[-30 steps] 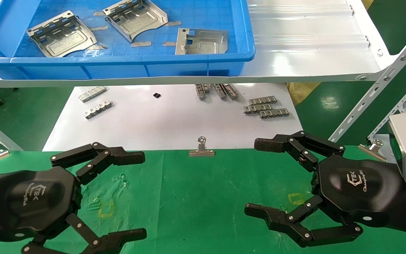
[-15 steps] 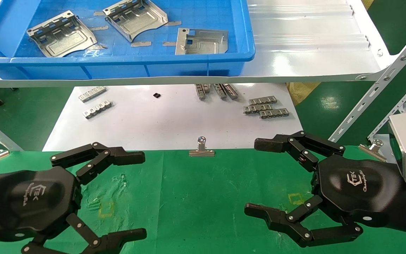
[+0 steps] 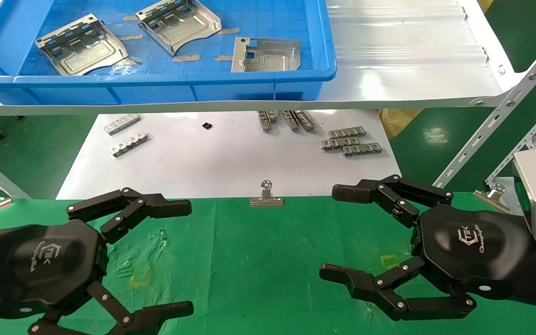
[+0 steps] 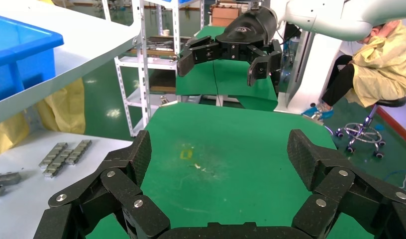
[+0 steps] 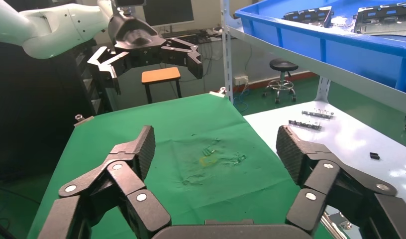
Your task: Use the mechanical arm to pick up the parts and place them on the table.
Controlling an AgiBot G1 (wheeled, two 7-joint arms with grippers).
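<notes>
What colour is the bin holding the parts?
Blue; the bin shows best in the head view.

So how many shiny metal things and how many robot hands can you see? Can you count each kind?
Big metal plates in the blue bin: 3
Small toothed strips on the white sheet: at least 8, some bunched, so the count is rough
Binder clips: at least 3 seen
Robot hands: 2, left gripper, right gripper, both open
Total: about 16
</notes>
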